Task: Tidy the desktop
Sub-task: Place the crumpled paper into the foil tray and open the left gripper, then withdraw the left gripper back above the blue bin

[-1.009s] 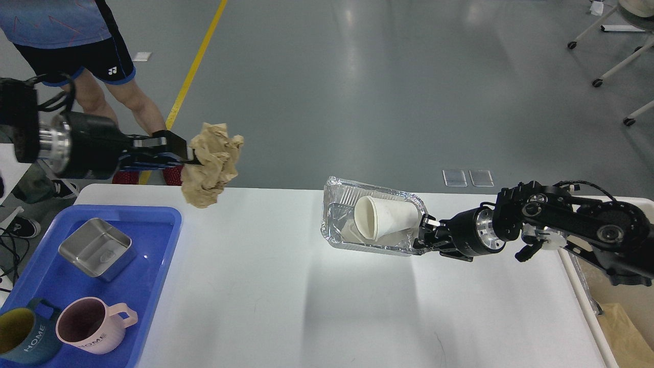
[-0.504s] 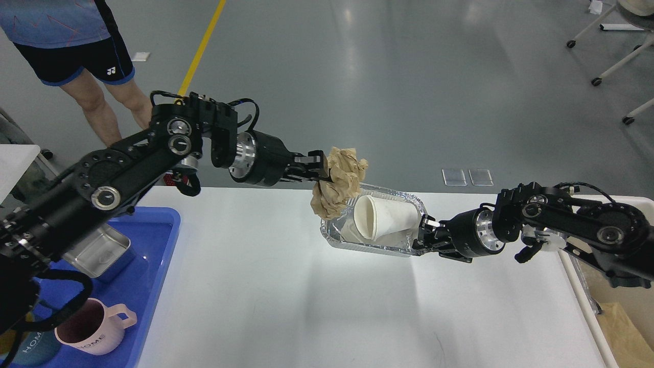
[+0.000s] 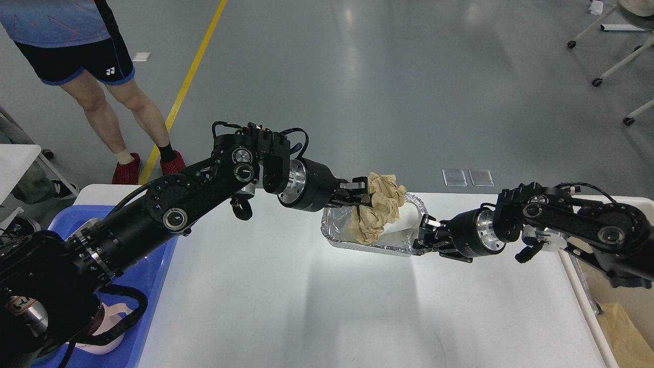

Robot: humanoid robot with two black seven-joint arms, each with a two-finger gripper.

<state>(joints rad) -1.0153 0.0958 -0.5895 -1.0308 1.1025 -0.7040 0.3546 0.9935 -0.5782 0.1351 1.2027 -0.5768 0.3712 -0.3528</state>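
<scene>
The white desktop (image 3: 317, 306) fills the lower view. My left gripper (image 3: 361, 197) is shut on a crumpled brown paper ball (image 3: 379, 205) and holds it over a foil tray (image 3: 340, 234) at the table's far middle. A white paper cup (image 3: 403, 225) lies on its side in the tray, mostly hidden behind the paper. My right gripper (image 3: 423, 232) is shut on the foil tray's right rim and holds it tilted a little above the desktop.
A blue plastic tray (image 3: 153, 266) sits at the left edge, mostly hidden by my left arm, with a pink mug (image 3: 110, 327) peeking out. A beige bin (image 3: 621, 317) with brown paper stands beside the right edge. A person (image 3: 97, 66) stands beyond the far left corner.
My left arm has swung right with the paper ball, from above the blue tray to over the foil tray, now covering the cup. My right gripper has stayed on the foil tray.
</scene>
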